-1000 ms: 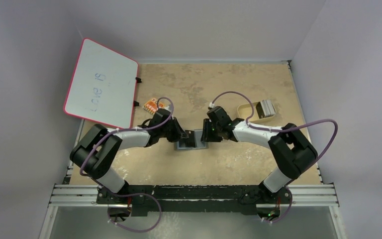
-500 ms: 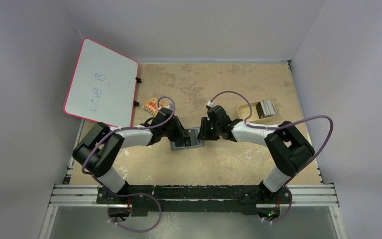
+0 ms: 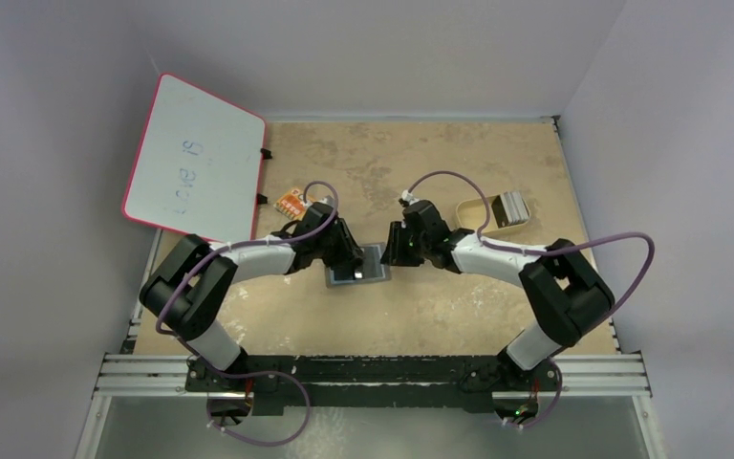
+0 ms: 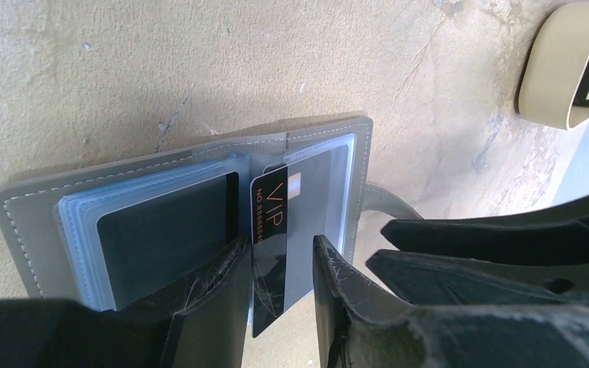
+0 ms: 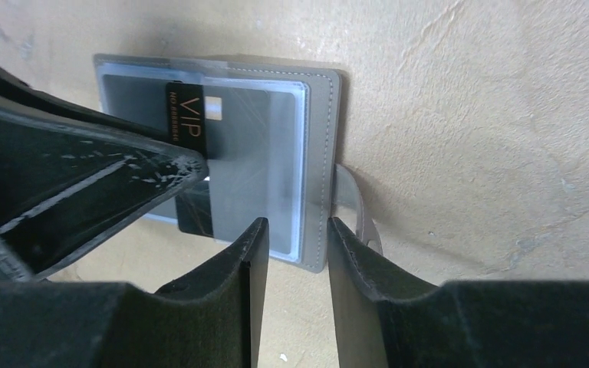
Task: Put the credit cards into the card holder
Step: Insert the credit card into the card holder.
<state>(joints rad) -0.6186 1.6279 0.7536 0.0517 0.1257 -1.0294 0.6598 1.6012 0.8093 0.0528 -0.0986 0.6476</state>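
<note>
The card holder (image 3: 358,273) lies open and flat around the middle of the tabletop (image 3: 440,316), grey cover down and light blue sleeves up. Our left fingers (image 4: 336,280) stand open astride a black VIP card (image 4: 272,230). It sits partly tucked into the sleeve of the right leaf. Our right fingers (image 5: 353,268) stand a narrow gap apart, astride the outer edge of the leaf nearer the right edge of the tabletop, just beside the snap strap (image 5: 357,203). We cannot tell whether they press on that leaf.

Farther back, toward the right edge, a tan tray (image 3: 464,212) holds the remaining credit cards (image 3: 511,206), well apart from the holder. A whiteboard (image 3: 196,172) leans at the far left corner.

Compared with a second ago, the holder sits slightly nearer the left edge, but our left fingers have barely moved.
</note>
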